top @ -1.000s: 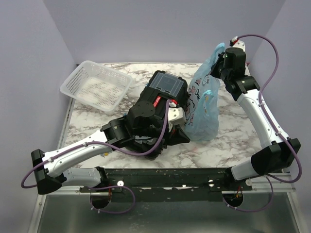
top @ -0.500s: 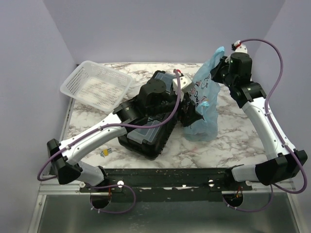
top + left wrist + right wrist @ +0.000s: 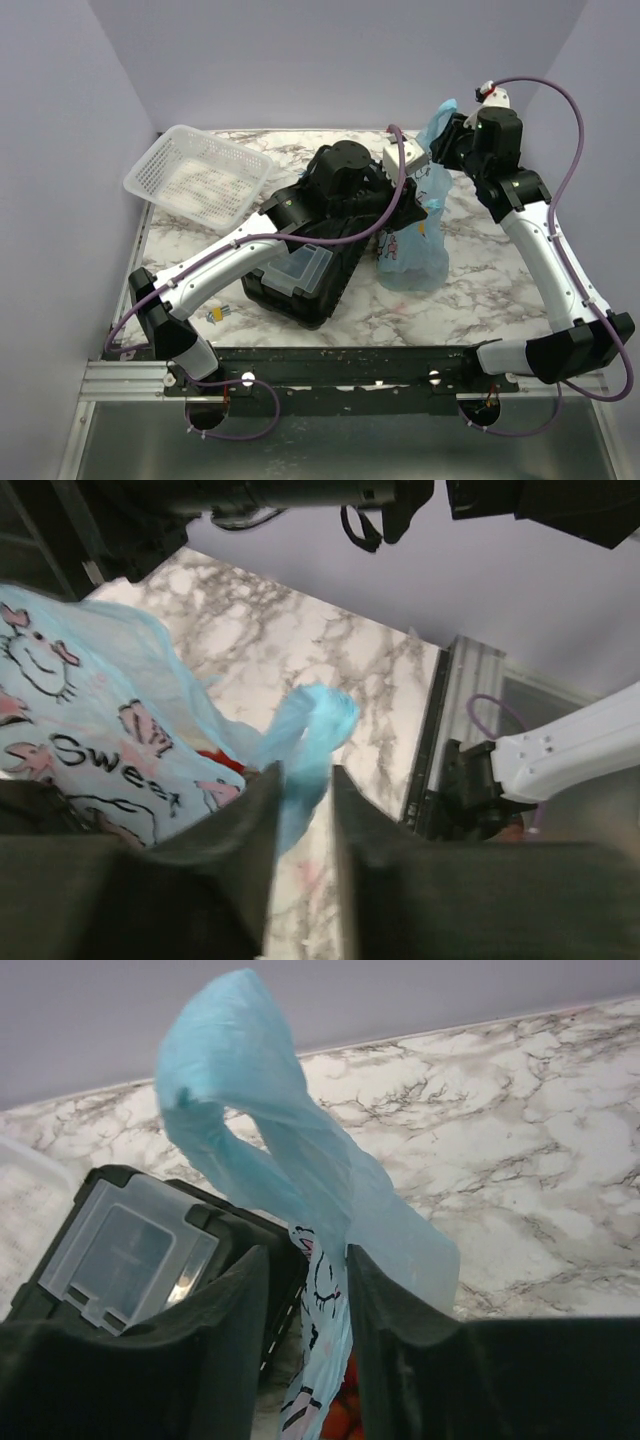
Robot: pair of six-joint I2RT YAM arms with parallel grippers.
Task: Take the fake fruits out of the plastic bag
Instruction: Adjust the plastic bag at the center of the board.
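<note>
The light-blue plastic bag (image 3: 418, 250) with its cartoon print stands on the marble table, right of centre. My right gripper (image 3: 446, 140) is partly open around the bag's twisted top (image 3: 300, 1160). My left gripper (image 3: 408, 212) is at the bag's left side. Its fingers (image 3: 262, 815) stand narrowly apart with the bag's blue handle loop (image 3: 305, 735) between them. A red fruit (image 3: 215, 760) shows through the bag in the left wrist view. An orange-red fruit (image 3: 340, 1422) shows low inside the bag in the right wrist view. The grapes are hidden.
A black toolbox (image 3: 310, 265) with a clear lid compartment (image 3: 125, 1250) lies just left of the bag, under my left arm. A white mesh basket (image 3: 200, 175) sits at the back left. A tiny yellow-blue item (image 3: 215, 314) lies near the front edge.
My left arm has swung up and right from the bag's lower left to its handle. The right gripper stayed on the bag's top. The bag now stands narrower.
</note>
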